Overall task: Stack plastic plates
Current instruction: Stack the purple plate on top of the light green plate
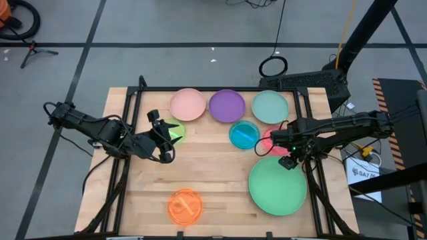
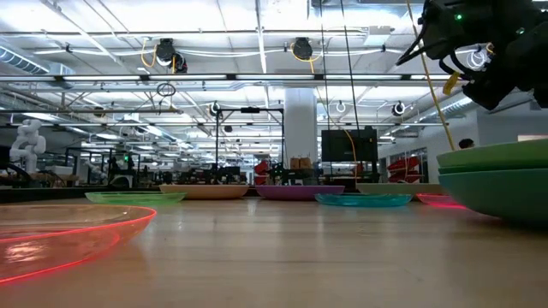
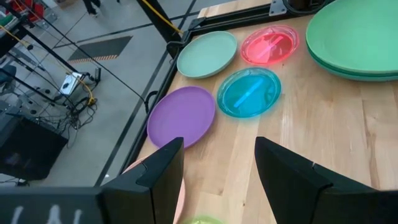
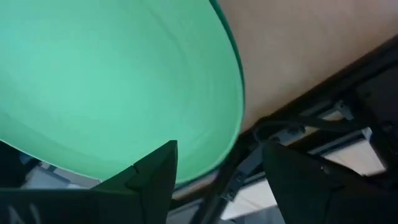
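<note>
A large green plate [image 1: 277,185] lies on a teal one [image 2: 505,195] at the near right. Pink [image 1: 187,105], purple [image 1: 227,106] and mint [image 1: 270,107] plates sit in a row along the far edge. Small blue [image 1: 244,135] and red [image 1: 272,141] plates lie in front of them. A small orange plate [image 1: 185,205] lies near the front. My left gripper [image 1: 168,137] hovers open over the yellow-green plate [image 1: 176,129]. My right gripper [image 4: 217,152] hangs open above the green plate's far rim [image 4: 233,93], clear of it.
A black frame [image 1: 200,89] borders the wooden table [image 1: 213,173]. Bare wood lies in the middle, between the orange plate and the green stack. The room's floor and cables show beyond the far and right edges.
</note>
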Robot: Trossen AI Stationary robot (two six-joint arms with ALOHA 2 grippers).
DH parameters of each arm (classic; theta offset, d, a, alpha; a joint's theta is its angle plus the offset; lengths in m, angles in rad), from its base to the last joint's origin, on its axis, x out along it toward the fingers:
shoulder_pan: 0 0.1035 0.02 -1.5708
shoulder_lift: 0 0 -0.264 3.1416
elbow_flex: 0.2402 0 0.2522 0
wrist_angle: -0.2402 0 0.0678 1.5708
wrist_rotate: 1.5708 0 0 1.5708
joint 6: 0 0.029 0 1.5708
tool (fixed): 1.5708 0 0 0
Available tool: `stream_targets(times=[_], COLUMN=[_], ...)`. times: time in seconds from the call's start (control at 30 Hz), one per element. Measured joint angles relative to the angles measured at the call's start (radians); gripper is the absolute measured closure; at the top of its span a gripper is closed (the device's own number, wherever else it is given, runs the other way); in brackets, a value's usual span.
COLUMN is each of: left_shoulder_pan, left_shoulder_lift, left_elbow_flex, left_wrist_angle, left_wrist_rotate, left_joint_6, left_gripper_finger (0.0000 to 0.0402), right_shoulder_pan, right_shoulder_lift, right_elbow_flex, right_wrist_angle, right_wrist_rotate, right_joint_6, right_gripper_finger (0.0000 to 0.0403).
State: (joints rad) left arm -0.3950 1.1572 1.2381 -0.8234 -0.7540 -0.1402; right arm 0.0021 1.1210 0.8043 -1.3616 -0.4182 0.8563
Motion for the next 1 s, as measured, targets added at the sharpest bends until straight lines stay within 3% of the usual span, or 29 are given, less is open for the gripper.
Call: stream_targets(times=[0.37,0.77,1.0], left_shoulder_pan=[-0.002,-0.021,-0.021], left_shoulder_lift=[0.0,0.0,0.001], left_elbow_flex=[-0.02,-0.155,-0.233], left_wrist_angle=[-0.063,-0.063,-0.045], left_wrist_rotate=[0.0,0.012,0.022], left_joint_6=[-0.065,-0.184,-0.147], left_gripper_finger=[0.0199,0.0199,0.0199], right_shoulder_pan=[0.086,0.137,0.129], right_shoulder_lift=[0.0,0.0,0.014], right_elbow_flex=[0.0,0.0,0.0], right_wrist_angle=[0.323,0.652,0.909], right_wrist_rotate=[0.138,0.491,0.631], right_joint_6=[0.052,0.008,-0.09], right_gripper_finger=[0.0211,0.0254,0.0259])
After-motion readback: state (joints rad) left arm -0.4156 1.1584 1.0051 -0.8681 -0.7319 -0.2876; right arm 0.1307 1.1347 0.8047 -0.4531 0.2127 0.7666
